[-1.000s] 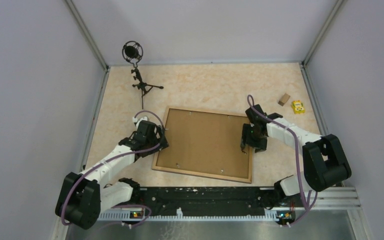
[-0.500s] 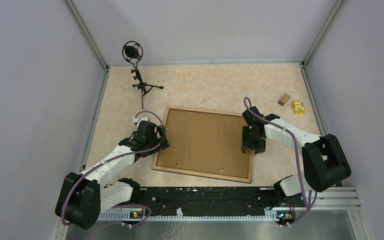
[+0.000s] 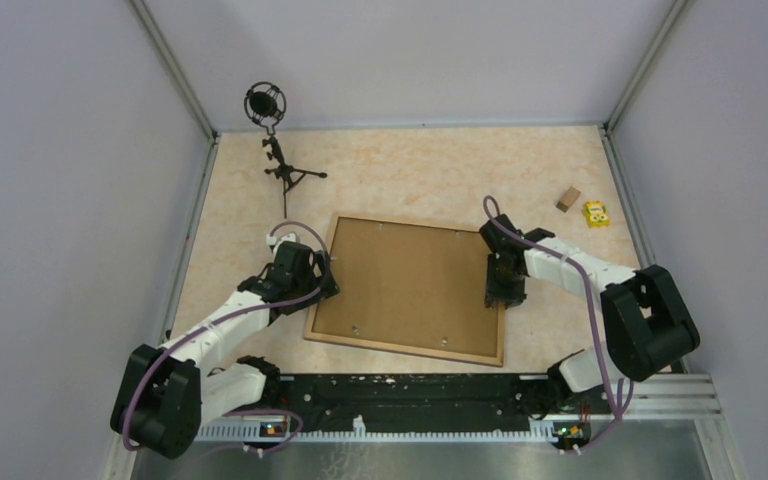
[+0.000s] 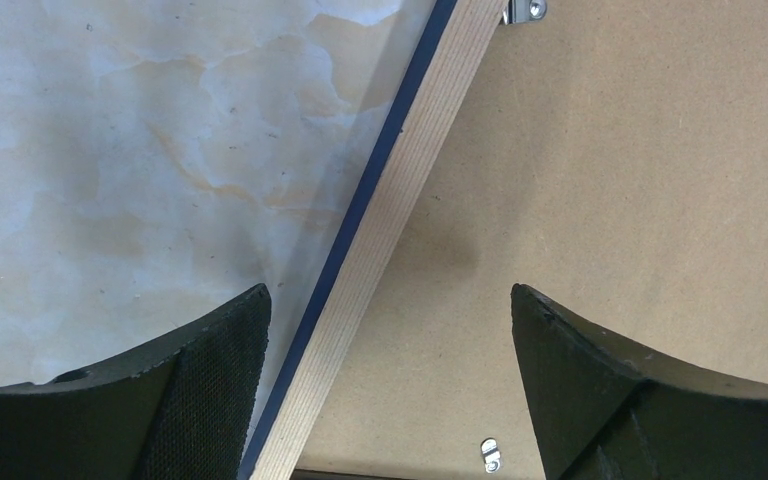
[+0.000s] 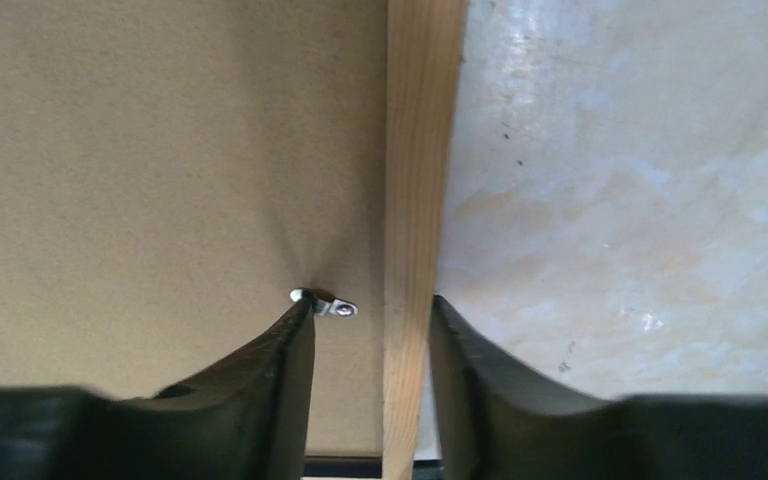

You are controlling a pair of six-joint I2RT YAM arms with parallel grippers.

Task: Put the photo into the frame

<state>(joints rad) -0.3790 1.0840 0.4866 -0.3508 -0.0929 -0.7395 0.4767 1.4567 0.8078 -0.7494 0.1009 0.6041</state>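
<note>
As the overhead camera looks down, the frame lies flat, back side up, in the middle of the table. A brown board fills it, and whether the photo lies under the board cannot be told. The left gripper sits at the frame's left rail and the right gripper at its right rail. Well apart at the far left stands a microphone on a small tripod. Near the far right corner lie a small wooden block and, just beside it, a yellow toy. The table is marbled beige, closed in by plain pale grey walls.

From the left wrist, the two dark fingers are spread wide, one over the table and the other over the board. The light wood rail, with its dark blue outer edge, runs between them. Two small metal tabs sit on the board.

From the right wrist, the fingers are spread only narrowly astride the rail. The outer one meets the wood's edge. The inner one stands just apart from it, beside another metal tab.
</note>
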